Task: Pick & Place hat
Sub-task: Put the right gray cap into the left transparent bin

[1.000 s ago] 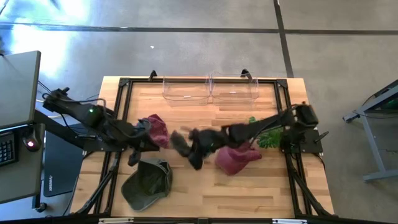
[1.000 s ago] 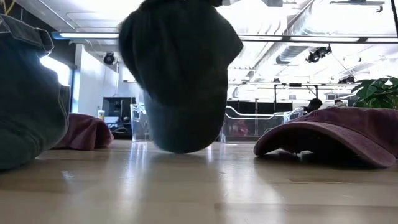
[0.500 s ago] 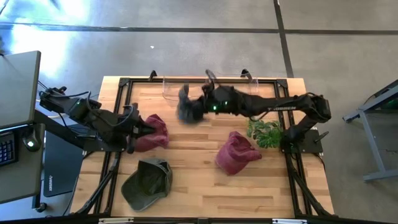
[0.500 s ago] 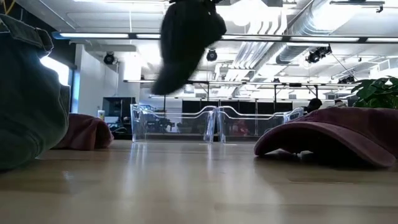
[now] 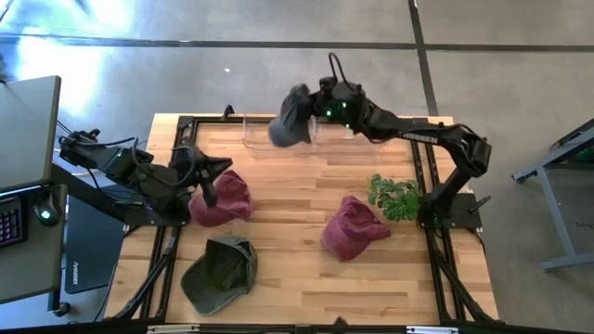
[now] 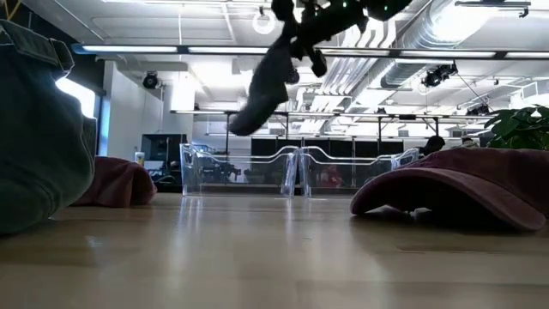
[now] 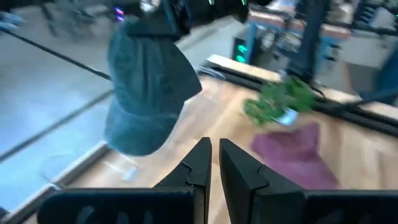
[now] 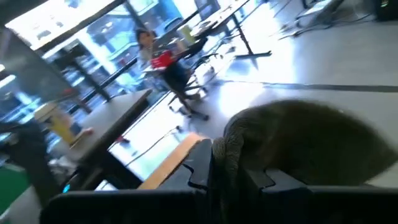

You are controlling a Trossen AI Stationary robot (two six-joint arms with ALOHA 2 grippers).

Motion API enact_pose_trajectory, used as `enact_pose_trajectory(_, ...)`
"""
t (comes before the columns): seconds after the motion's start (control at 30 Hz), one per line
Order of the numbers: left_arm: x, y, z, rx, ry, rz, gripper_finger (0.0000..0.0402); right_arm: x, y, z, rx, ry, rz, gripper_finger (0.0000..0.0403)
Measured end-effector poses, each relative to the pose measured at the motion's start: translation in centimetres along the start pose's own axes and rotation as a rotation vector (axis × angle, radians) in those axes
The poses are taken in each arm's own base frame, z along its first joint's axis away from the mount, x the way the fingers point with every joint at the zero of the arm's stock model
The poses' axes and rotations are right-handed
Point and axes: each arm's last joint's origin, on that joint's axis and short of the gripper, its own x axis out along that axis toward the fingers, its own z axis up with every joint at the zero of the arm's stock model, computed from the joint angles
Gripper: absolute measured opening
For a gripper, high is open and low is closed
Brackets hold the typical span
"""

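The left gripper (image 5: 215, 179) sits at the table's left, over a maroon cap (image 5: 225, 197), its fingers (image 7: 198, 167) nearly touching with nothing between them. Nearer lies a green cap (image 5: 223, 269). Two clear bins (image 5: 314, 137) stand side by side at the far edge; nothing can be seen inside them. The right gripper (image 5: 311, 111) hangs above the left bin, fingers pinched on a dark cap (image 5: 290, 117) held in the air. A second maroon cap (image 5: 354, 229) and a plant (image 5: 394, 197) lie right. "TROSSEN" is readable on the right arm.
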Motion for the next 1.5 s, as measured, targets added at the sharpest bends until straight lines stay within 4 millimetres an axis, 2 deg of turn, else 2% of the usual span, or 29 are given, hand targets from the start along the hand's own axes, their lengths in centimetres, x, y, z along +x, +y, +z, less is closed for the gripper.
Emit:
enact_pose_trajectory(0.1,0.0,0.1,0.1,-0.004,-0.021,0.036,0.0027,1.1,-1.8,-0.1,0.025,0.018,-0.026,0.0036)
enact_pose_trajectory(0.23,0.5,0.6,0.2,-0.061,-0.025,0.086,0.0027,2.9,-3.8,-1.6,0.049,0.081,-0.06,0.0042)
enact_pose_trajectory(0.37,1.3,1.4,0.4,-0.108,-0.007,0.122,0.0027,3.9,-4.6,-2.9,0.045,0.113,-0.089,0.0025)
enact_pose_trajectory(0.47,1.9,1.9,0.6,-0.126,0.02,0.121,0.0027,4.0,-4.9,-3.2,0.039,0.101,-0.134,0.0026)
enact_pose_trajectory(0.63,2.7,2.7,0.8,-0.075,0.079,0.081,0.0027,3.6,-4.6,-2.9,0.099,0.061,-0.188,0.004)
enact_pose_trajectory(0.9,3.3,3.4,0.9,0.008,0.135,0.015,0.0027,2.8,-2.3,-3.3,0.102,0.041,-0.161,0.0025)
enact_pose_trajectory(1.2,3.7,3.7,0.9,0.108,0.18,-0.093,0.0027,2.1,-3.2,-5.0,0.085,0.15,-0.353,0.0035)
enact_pose_trajectory(1.5,3.6,3.7,0.9,0.135,0.188,-0.129,0.0027,1.1,-1.8,-3.7,0.108,0.101,-0.296,0.0028)
